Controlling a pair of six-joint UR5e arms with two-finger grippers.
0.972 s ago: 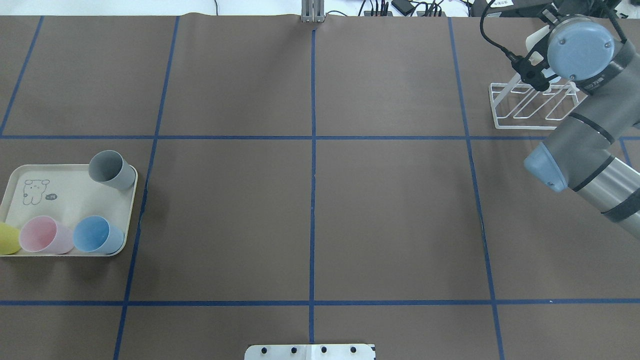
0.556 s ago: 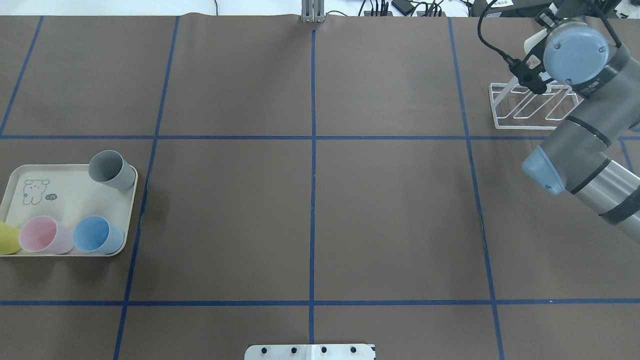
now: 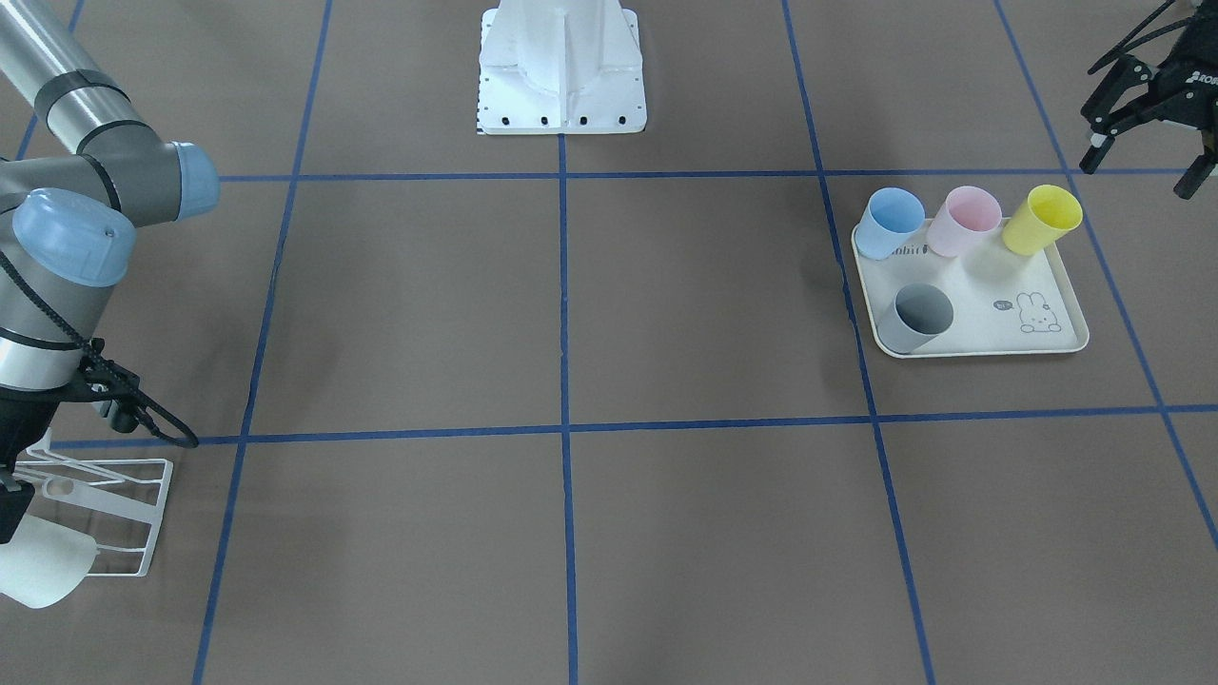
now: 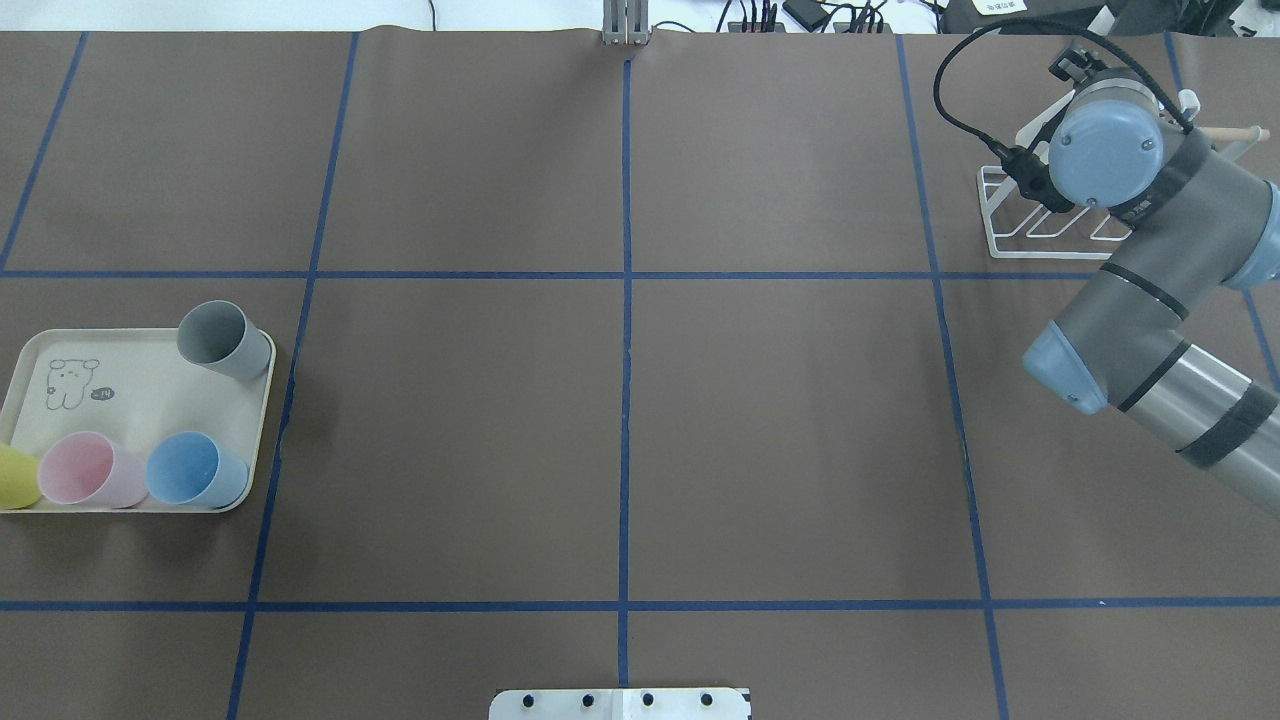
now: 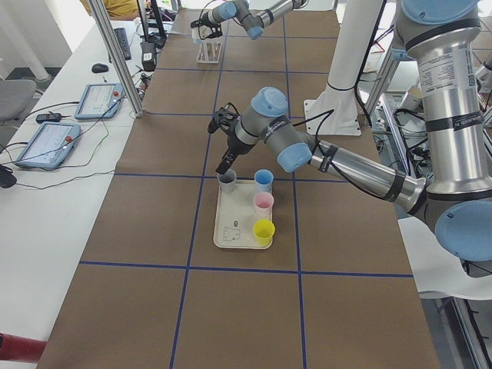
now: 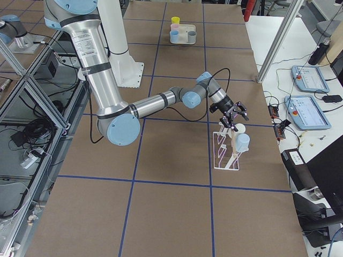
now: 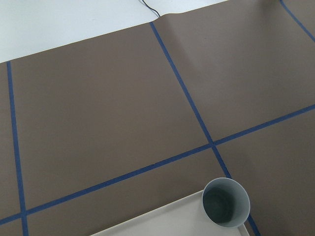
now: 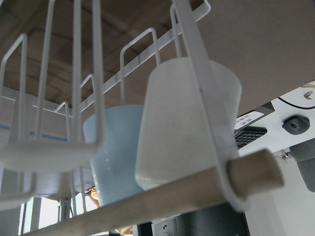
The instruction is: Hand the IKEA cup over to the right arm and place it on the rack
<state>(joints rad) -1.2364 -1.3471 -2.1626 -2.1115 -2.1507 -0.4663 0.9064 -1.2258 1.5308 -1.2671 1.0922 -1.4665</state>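
A white cup [image 8: 182,128] hangs mouth-down on the white wire rack [image 4: 1010,215], next to a light-blue cup [image 8: 115,157], under the wooden dowel [image 8: 197,189]. The white cup also shows in the front view [image 3: 43,566] and the right side view [image 6: 239,129]. My right gripper [image 6: 231,116] hovers just above the rack with fingers spread and empty. It is cut off at the front view's edge [image 3: 8,504]. My left gripper [image 3: 1142,162] is open and empty, above the grey cup [image 4: 222,338].
The cream rabbit tray [image 4: 140,400] at the left holds the grey cup, a pink cup [image 4: 85,468], a blue cup [image 4: 190,468] and a yellow cup [image 4: 12,478]. The robot's white base [image 3: 561,76] stands at the near table edge.
My right wrist has moved down a little over the rack, and the dowel's end has come into view. The tray and its cups have not moved.
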